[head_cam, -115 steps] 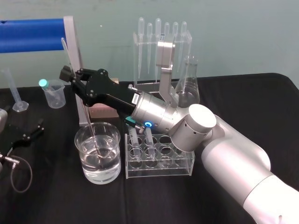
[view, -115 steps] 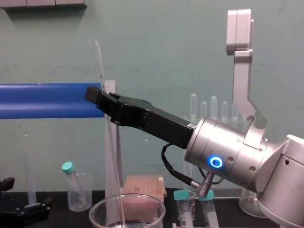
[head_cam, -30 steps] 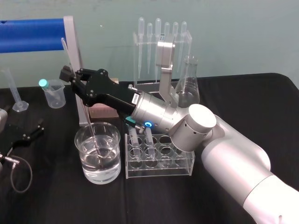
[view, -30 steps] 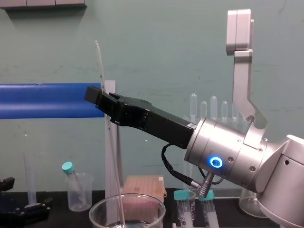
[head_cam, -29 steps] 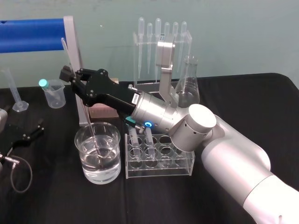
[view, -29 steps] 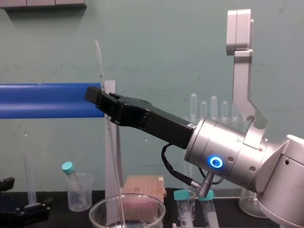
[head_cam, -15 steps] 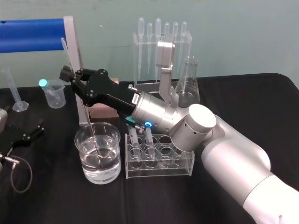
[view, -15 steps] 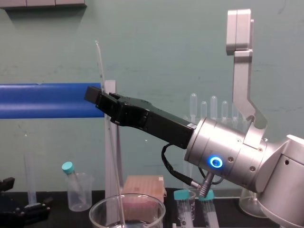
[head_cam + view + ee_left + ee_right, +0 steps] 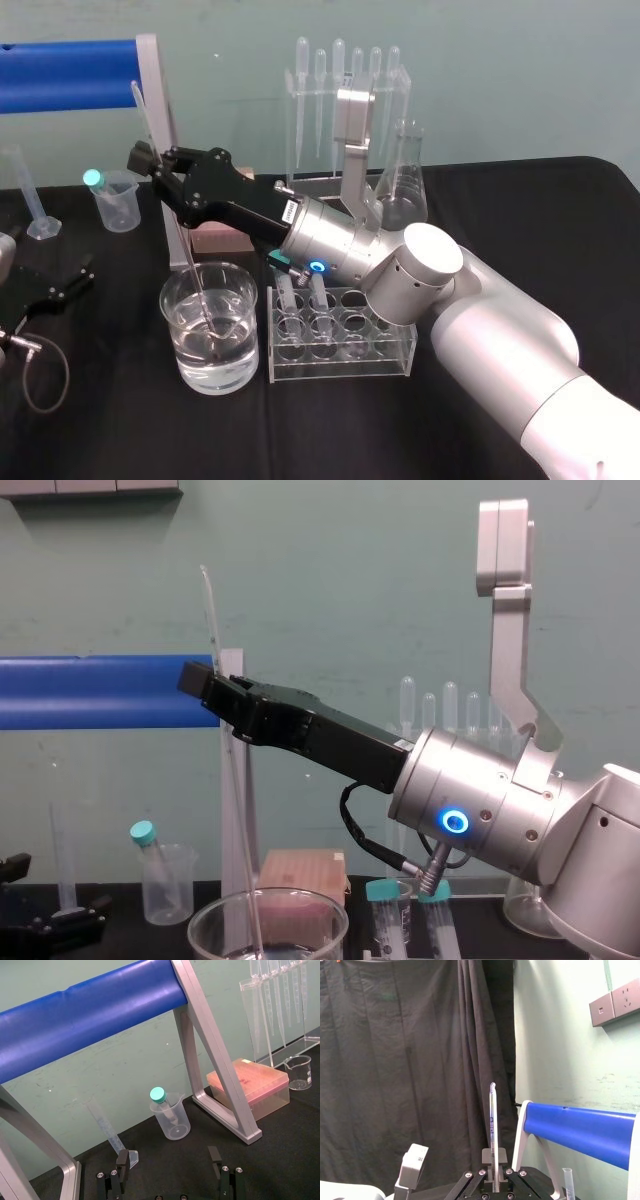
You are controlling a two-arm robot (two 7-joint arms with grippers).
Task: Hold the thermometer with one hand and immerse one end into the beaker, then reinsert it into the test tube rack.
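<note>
My right gripper reaches in from the right and is shut on the thermometer, a long thin clear rod held steeply tilted. Its lower end sits under the water in the beaker, a wide glass vessel at front left. In the chest view the thermometer runs from above the right gripper down into the beaker. The right wrist view shows the thermometer rising between the fingers. The clear test tube rack, holding two teal-capped tubes, stands right of the beaker. My left gripper rests open at the table's left edge.
A blue bar on a grey frame stands behind the beaker. A small plastic beaker with a capped tube and a graduated cylinder are at back left. A pipette stand, conical flask and pink box sit behind.
</note>
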